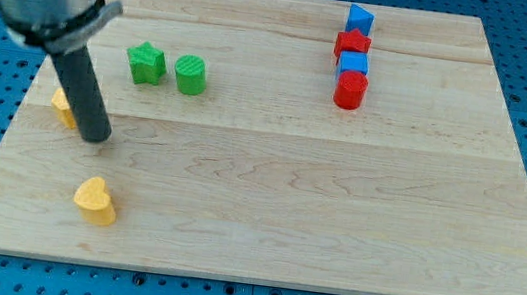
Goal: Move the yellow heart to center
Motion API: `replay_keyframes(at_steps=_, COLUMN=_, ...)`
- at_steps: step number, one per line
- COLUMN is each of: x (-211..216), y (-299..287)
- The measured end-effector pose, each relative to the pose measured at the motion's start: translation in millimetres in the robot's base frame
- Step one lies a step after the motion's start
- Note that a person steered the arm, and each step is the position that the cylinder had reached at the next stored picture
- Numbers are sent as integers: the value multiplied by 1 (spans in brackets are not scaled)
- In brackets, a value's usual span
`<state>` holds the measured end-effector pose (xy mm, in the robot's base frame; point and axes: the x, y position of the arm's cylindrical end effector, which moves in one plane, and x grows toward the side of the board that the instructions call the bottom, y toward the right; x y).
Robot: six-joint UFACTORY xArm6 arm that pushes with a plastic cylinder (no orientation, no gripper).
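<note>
A yellow heart point(95, 199) lies near the board's bottom left corner. My tip point(94, 137) rests on the board just above it, a short gap apart. A second yellow block point(63, 106), shape unclear, sits right behind the rod on its left, partly hidden by it.
A green star point(146, 63) and a green cylinder point(190, 74) sit at the upper left. At the upper right stands a column: blue block point(360, 19), red block point(353, 45), blue block point(352, 64), red cylinder point(350, 91). The wooden board point(357, 209) lies on a blue pegboard.
</note>
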<state>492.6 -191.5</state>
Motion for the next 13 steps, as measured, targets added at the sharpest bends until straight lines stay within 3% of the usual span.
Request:
replay_keyframes(at_steps=1, x=-13, y=-28)
replay_keyframes(at_steps=2, x=-68, y=-28)
replay_keyframes(at_steps=3, x=-94, y=-25)
replay_keyframes(at_steps=4, x=-45, y=-21)
replay_keyframes(at_steps=5, x=-36, y=-38)
replay_keyframes(at_steps=6, x=-92, y=-71)
replay_keyframes(at_steps=8, x=-92, y=-56)
replay_keyframes(at_steps=9, x=-34, y=-57)
replay_keyframes(at_steps=10, x=59, y=-54)
replay_keyframes(at_steps=11, x=103, y=13)
replay_keyframes(at_steps=12, x=67, y=66)
replay_keyframes(at_steps=13, x=-3, y=74)
